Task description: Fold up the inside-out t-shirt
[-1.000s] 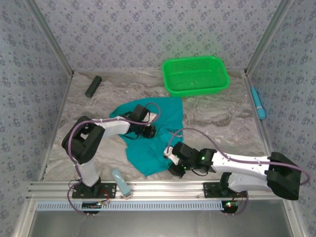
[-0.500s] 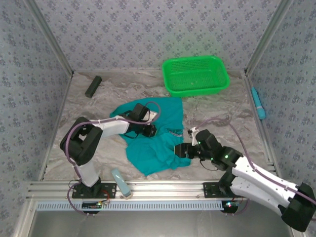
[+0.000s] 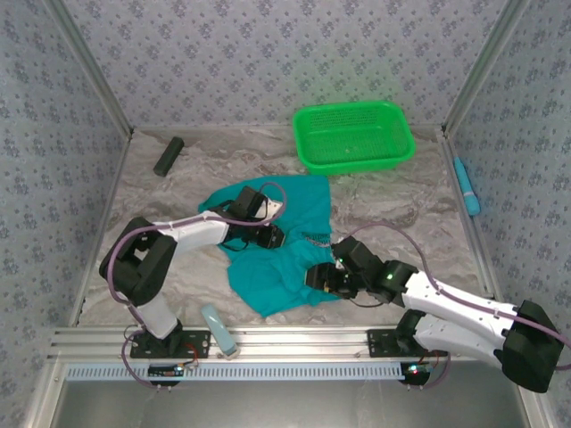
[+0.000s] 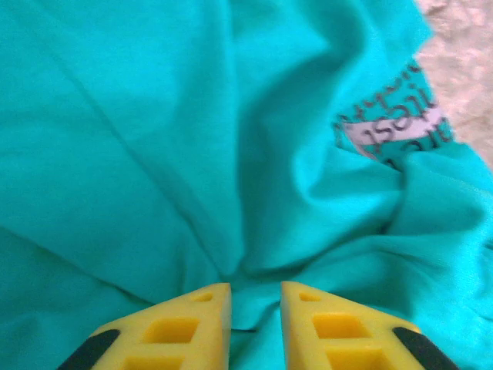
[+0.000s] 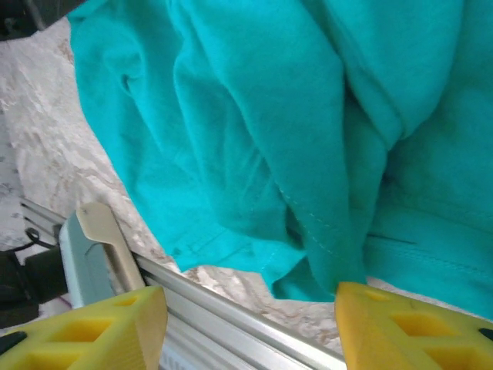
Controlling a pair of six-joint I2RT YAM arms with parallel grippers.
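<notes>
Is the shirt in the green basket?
No, the shirt lies crumpled on the table, outside the basket.

The bench (image 3: 401, 214) has a marbled grey-and-beige top, walled by patterned panels on three sides, with an aluminium rail along its near edge. A crumpled teal t-shirt (image 3: 308, 209) lies around the middle, its lower hem close to the rail. A bright green mesh basket (image 3: 354, 134) stands at the back right, just beyond the shirt. A dark block (image 3: 169, 155) rests at the back left, well apart. A blue stick-shaped item (image 3: 467, 185) lies along the right edge. A pale blue-and-beige tool (image 3: 219, 329) sits at the near rail.
</notes>
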